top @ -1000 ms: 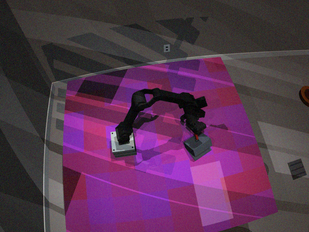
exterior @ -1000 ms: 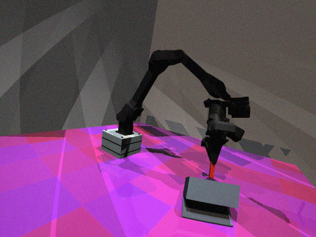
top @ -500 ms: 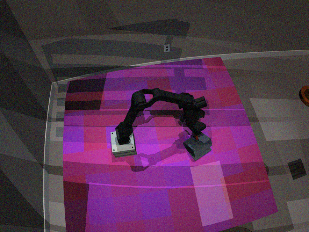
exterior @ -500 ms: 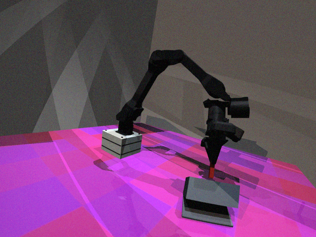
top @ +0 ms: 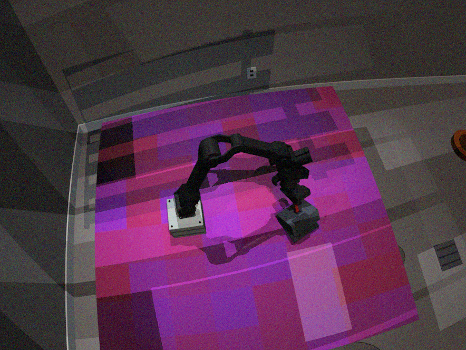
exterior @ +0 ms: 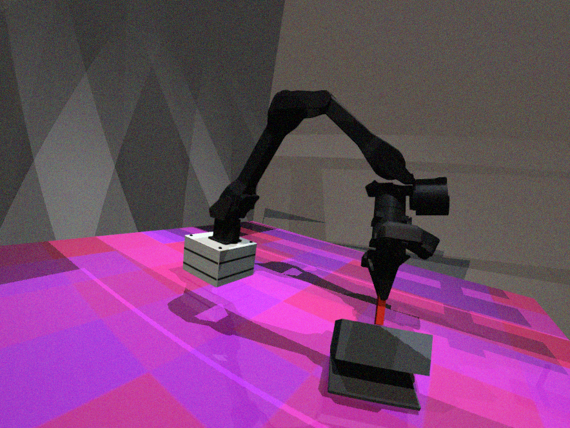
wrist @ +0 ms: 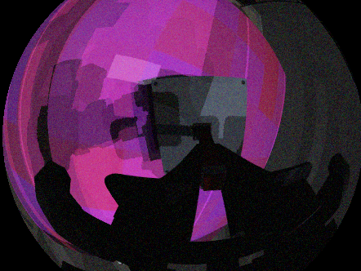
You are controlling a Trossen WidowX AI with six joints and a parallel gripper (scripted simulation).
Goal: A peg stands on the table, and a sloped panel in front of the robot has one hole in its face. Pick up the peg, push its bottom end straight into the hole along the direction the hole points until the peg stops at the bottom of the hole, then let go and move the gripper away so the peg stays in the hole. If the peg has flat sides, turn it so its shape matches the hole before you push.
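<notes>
Gripper (exterior: 382,294) pointing down, fingers pinching top of red peg (exterior: 380,312). Peg near upright, lower end at far upper edge of grey sloped panel (exterior: 384,346); whether it has entered hole cannot be told. Panel sits on pink-purple worktop (exterior: 115,331), well apart from arm's white base block (exterior: 219,258).

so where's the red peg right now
The red peg is pinched in the gripper, hanging from the fingertips just over the far edge of the dark sloped panel, right of the robot's base.
</notes>
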